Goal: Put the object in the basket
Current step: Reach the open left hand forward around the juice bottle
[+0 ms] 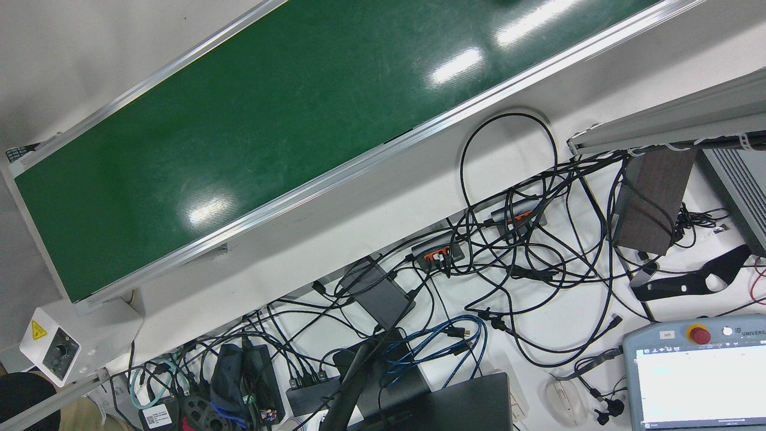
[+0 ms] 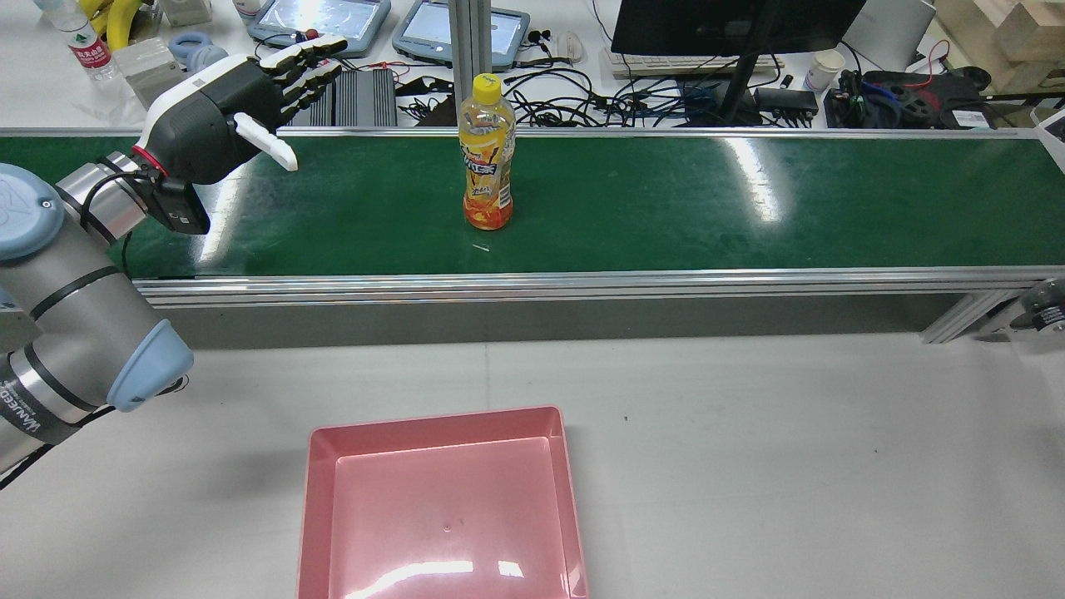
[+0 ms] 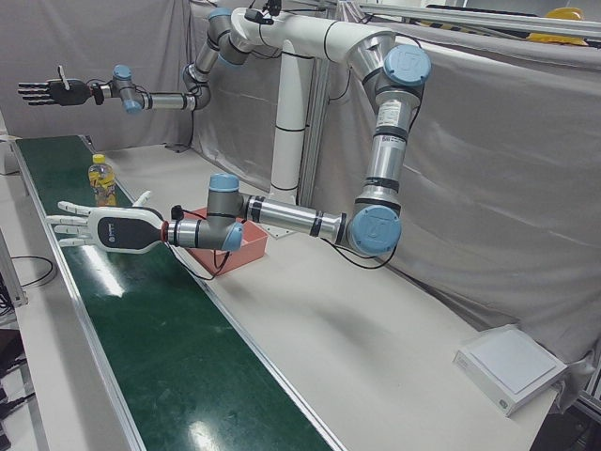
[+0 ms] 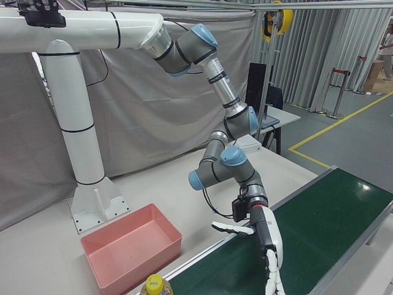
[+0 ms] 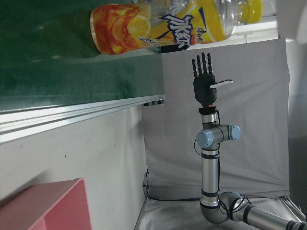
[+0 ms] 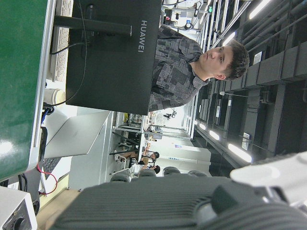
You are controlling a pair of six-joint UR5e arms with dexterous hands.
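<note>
Looking down from the rear view, we find the juice bottle (image 2: 487, 153) upright on the green conveyor belt (image 2: 666, 208), apart from the empty pink basket (image 2: 441, 507) on the white table, while the left hand (image 2: 229, 112) hovers over the belt with fingers spread, holding nothing. From the left-front view we record the right hand (image 3: 47, 92) raised high beyond the bottle, likewise flat and empty; the left hand view confirms those extended fingers (image 5: 204, 64) behind the bottle
</note>
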